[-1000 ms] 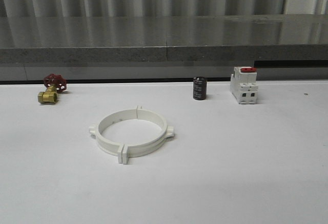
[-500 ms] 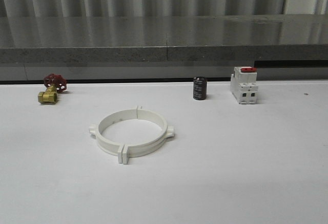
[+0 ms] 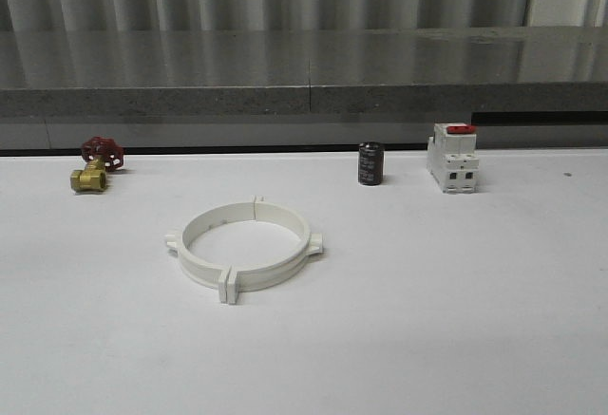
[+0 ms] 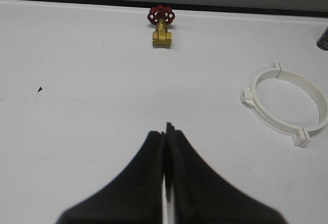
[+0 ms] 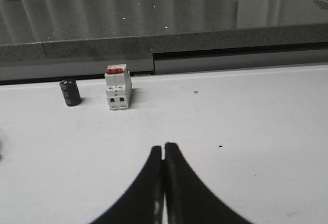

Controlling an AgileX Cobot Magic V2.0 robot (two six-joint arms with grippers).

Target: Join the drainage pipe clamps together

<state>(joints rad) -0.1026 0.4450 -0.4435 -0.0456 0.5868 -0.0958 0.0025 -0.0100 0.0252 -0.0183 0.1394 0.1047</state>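
White table, joined drainage pipe clamps seemingly well apart from left fingers, right fingers, both closed, empty

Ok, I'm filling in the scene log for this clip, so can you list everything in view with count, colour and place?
pipe clamps: two, white, half-rings standing together as a flat hoop, left of the table's middle
valve: one, brass body with a red handwheel, far left near the table's back edge
small cylinder: one, black, at the back, right of centre
breaker: one, white with a red switch, at the back, just right of the cylinder
table: one, white, under everything
ledge: one, grey, behind the table
left tool: one, black, fingers together, holding nothing
right tool: one, black, fingers together, holding nothing
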